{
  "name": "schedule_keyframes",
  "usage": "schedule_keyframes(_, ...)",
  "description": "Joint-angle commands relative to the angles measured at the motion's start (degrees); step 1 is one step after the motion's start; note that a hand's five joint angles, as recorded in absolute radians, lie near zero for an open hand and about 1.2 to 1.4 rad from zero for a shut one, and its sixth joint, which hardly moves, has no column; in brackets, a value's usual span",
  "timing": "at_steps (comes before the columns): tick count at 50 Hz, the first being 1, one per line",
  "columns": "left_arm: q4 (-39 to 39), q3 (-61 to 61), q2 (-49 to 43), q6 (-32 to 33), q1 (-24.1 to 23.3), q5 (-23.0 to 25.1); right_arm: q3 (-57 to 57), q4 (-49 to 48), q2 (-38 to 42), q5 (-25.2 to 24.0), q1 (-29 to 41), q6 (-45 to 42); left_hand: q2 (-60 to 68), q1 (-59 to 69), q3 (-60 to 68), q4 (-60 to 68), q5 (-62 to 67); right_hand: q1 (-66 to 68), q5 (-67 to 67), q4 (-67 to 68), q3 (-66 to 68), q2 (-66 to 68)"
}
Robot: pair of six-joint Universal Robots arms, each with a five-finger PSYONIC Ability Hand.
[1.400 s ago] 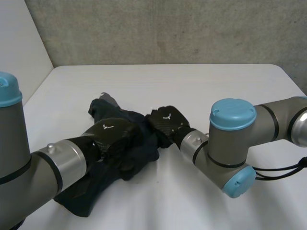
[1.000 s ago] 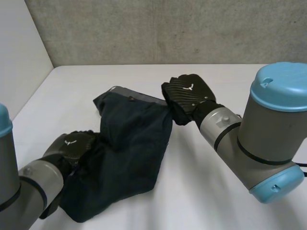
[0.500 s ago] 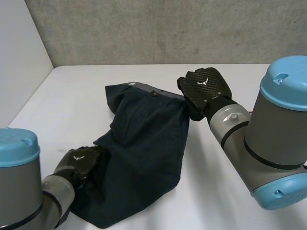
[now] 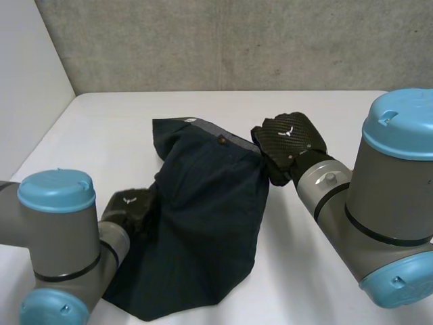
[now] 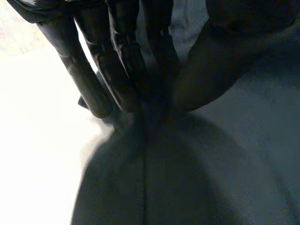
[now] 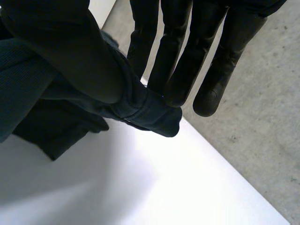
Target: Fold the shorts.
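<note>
The dark navy shorts (image 4: 203,217) are partly lifted off the white table (image 4: 101,122), left of centre. Their waistband (image 4: 203,128) is at the far end, running from far left to nearer right. It shows a grey inner lining and one small button (image 4: 220,141). The leg end points toward the near edge, beside the left arm (image 4: 57,237).

The left hand (image 4: 128,206) sits at the left edge of the shorts, about midway along their length. In the left wrist view its fingers (image 5: 117,61) reach down almost straight and meet the thumb. A pucker of dark cloth is gathered between them, so this hand is clamped on the shorts' left edge. Creases run out from that pinch across the fabric.

The right hand (image 4: 289,139) is at the right end of the waistband, back of the hand upward. In the right wrist view its thumb (image 6: 61,51) presses a folded bit of waistband against the straight fingers (image 6: 173,70). The cloth's tip pokes out just past them, so this hand is also clamped on the shorts. That corner is clear of the table.

The cloth between the two hands looks fairly flat, with shallow folds near the waistband. A concrete wall (image 4: 237,40) stands behind the table's far edge.
</note>
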Motion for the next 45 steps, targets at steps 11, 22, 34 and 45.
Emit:
schedule_keyframes(11, 1.5, 18.6, -3.7, 9.7, 1.0, 0.6, 2.1, 17.9, -3.4, -0.3, -0.7, -9.6, 12.6, 13.3, 13.2, 12.6, 14.3, 25.0, 14.1, 12.0, 12.3, 12.8)
schedule_keyframes(22, -14.5, 12.5, 0.7, 1.8, 0.9, 3.7, 5.3, 6.7, -5.4, 1.4, -3.2, -9.5, -37.3, -36.5, -36.7, -37.2, -35.5, 25.0, 14.1, 12.0, 12.3, 12.8)
schedule_keyframes(34, -14.9, -4.6, 16.7, -0.5, 0.4, 5.7, 5.7, -0.7, -4.6, 6.0, -9.2, -8.1, -40.2, -39.5, -39.6, -40.2, -38.5, 25.0, 14.1, 12.0, 12.3, 12.8)
schedule_keyframes(45, -12.6, -13.5, 17.5, -0.4, -3.3, 7.6, 9.8, -1.0, -4.8, 5.8, -11.8, -7.7, -42.0, -41.3, -41.5, -42.0, -40.3, 25.0, 14.1, 12.0, 12.3, 12.8)
